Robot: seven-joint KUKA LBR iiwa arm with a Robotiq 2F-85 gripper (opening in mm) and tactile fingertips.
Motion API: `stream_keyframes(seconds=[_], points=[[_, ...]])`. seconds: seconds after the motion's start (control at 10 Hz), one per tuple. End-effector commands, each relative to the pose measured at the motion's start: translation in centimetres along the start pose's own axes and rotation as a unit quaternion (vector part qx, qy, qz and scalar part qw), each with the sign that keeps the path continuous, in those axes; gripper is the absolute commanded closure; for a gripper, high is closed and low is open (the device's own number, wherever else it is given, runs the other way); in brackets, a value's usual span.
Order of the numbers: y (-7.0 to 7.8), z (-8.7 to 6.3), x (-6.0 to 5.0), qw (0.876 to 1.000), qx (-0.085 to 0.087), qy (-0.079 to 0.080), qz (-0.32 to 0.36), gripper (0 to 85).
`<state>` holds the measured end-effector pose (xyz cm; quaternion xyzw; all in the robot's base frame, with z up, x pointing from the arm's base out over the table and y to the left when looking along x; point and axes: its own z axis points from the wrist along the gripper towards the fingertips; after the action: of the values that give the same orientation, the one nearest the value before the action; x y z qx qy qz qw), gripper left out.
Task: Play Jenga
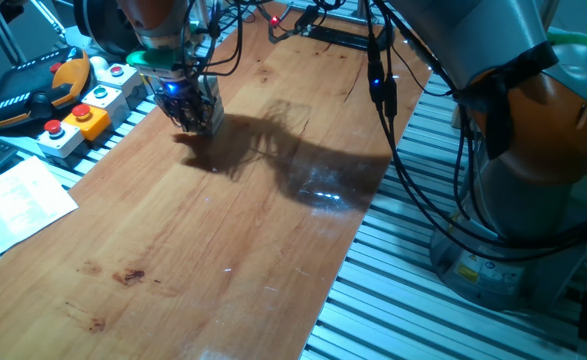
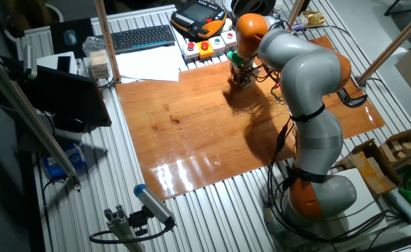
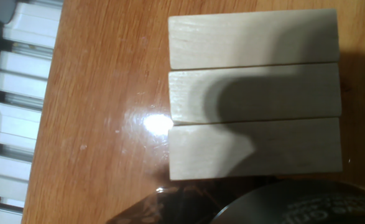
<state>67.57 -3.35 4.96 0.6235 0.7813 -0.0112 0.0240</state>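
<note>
In the hand view I look straight down on the Jenga tower's top layer, three pale wooden blocks lying side by side: far block [image 3: 254, 38], middle block [image 3: 254, 93], near block [image 3: 254, 149]. A shadow falls across the middle and near blocks. A dark, blurred part of my hand fills the bottom edge, and no fingertips show. In the fixed views my gripper [image 1: 191, 118] [image 2: 240, 78] hangs low over the far end of the wooden table [image 1: 223, 250], and the hand hides part of the tower. I cannot tell how the jaws stand.
Grey button boxes [image 1: 78, 120] [image 2: 205, 45] and an orange-black pendant [image 1: 28, 90] lie just beside the gripper. Paper [image 1: 13, 205] and a keyboard [image 2: 143, 38] sit off the table's edge. Another pale wooden stack [image 2: 100, 64] stands by the keyboard. Cables hang from the arm [image 1: 378, 90].
</note>
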Motion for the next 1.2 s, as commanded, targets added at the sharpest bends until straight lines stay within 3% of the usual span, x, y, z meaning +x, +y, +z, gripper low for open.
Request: stream_keyframes(seconds=[0.0, 1.1], points=[[0.0, -0.01, 0.01, 1.0, 0.0, 0.0, 0.0, 84.3], [0.0, -0.06, 0.28, 1.0, -0.001, -0.001, 0.006, 84.3]])
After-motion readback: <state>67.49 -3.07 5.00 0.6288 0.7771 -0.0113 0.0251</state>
